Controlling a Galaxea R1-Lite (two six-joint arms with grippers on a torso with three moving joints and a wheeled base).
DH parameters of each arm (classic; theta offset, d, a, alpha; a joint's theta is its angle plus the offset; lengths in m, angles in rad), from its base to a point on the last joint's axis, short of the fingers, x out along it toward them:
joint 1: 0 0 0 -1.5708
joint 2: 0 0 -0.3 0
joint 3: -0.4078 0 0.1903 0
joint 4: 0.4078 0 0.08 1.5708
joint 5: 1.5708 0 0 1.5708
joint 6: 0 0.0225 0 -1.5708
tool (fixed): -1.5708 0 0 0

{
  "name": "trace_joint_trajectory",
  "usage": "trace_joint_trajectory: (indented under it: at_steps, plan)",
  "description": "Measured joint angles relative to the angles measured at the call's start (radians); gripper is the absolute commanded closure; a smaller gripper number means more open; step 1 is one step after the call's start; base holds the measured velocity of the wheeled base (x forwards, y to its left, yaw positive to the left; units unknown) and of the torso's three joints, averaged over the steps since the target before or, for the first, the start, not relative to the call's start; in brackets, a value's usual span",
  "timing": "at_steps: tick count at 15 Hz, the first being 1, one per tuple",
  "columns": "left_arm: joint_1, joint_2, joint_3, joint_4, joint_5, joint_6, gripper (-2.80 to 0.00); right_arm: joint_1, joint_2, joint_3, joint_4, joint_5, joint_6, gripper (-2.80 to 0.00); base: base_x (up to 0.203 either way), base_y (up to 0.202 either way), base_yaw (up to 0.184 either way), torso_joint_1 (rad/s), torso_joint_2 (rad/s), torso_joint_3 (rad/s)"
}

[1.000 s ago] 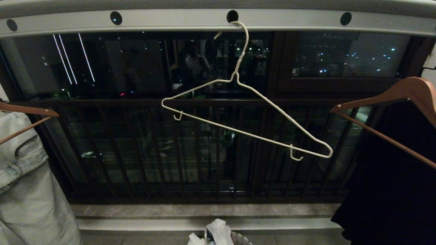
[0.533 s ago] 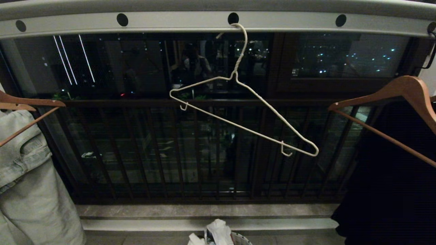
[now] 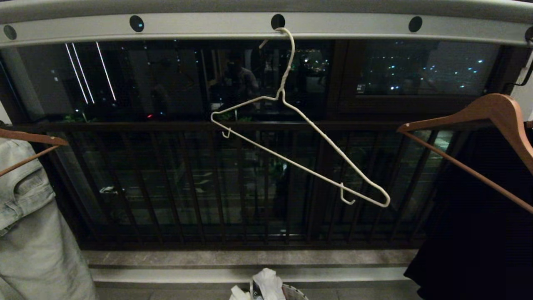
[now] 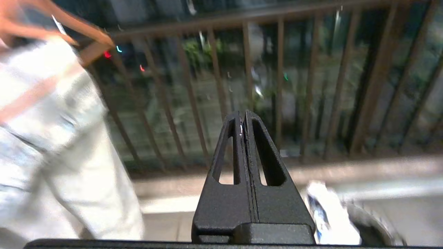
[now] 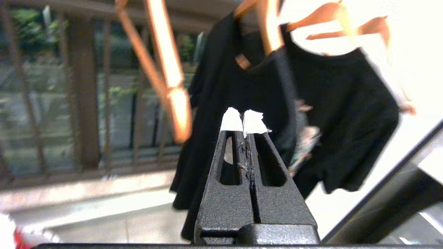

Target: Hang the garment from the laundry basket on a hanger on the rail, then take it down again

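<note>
The rail [image 3: 208, 27] runs along the top of the head view. The thin white wire hanger [image 3: 284, 79] hangs bare from one of its holes, tilted, with its right end low. At the bottom edge the white garment [image 3: 266, 281] lies bunched in the laundry basket [image 3: 295, 292]. Neither gripper shows in the head view. My left gripper [image 4: 244, 114] is shut and empty; it points toward the balcony bars, with the garment [image 4: 325, 214] and the basket [image 4: 375, 226] low beside it. My right gripper [image 5: 244, 121], white-taped at the tips, is shut and empty in front of a hanging black garment [image 5: 332, 103].
Pale jeans [image 3: 29, 233] hang on a brown wooden hanger at the left, and a black garment [image 3: 479, 229] hangs on another wooden hanger [image 3: 491, 108] at the right. The dark barred balcony railing [image 3: 166, 179] and a stone ledge [image 3: 250, 258] stand behind. A bit of red cloth [image 5: 15, 238] shows low down.
The bare wire hanger swings on the rail: its low right end has drawn in to the left and dipped. The rail sways a little. Garment and basket stay put.
</note>
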Motion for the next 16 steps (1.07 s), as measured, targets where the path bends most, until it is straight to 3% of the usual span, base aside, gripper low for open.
trace_joint_trajectory:
  at_steps: [4, 6, 8, 12, 16]
  plan:
    - [-0.005, -0.075, 0.214, -0.009, -0.004, -0.002, 0.00, 0.004, -0.140, 0.192, -0.001, 0.181, 0.038, 0.00, 0.000, 0.000, 0.000, 0.000, 0.00, 0.000]
    - [0.000, -0.142, 0.342, -0.076, -0.006, 0.003, 0.00, 0.009, -0.219, 0.284, -0.030, 0.357, 0.101, 0.00, 0.000, 0.000, 0.000, 0.000, 0.00, 0.000]
    - [0.000, -0.193, 0.437, -0.179, -0.005, -0.008, 0.00, 0.010, -0.255, 0.385, -0.115, 0.451, 0.163, 0.00, 0.000, 0.000, 0.000, 0.000, 0.00, 0.000]
    - [0.001, -0.231, 0.491, -0.236, -0.008, -0.038, 0.00, 0.011, -0.280, 0.581, -0.263, 0.490, 0.144, 0.00, 0.000, 0.000, 0.000, 0.000, 0.00, 0.000]
    - [0.001, -0.236, 0.497, -0.243, -0.008, -0.049, 0.00, 0.012, -0.283, 0.648, -0.309, 0.433, 0.160, 0.00, 0.000, 0.000, 0.000, 0.000, 0.00, 0.000]
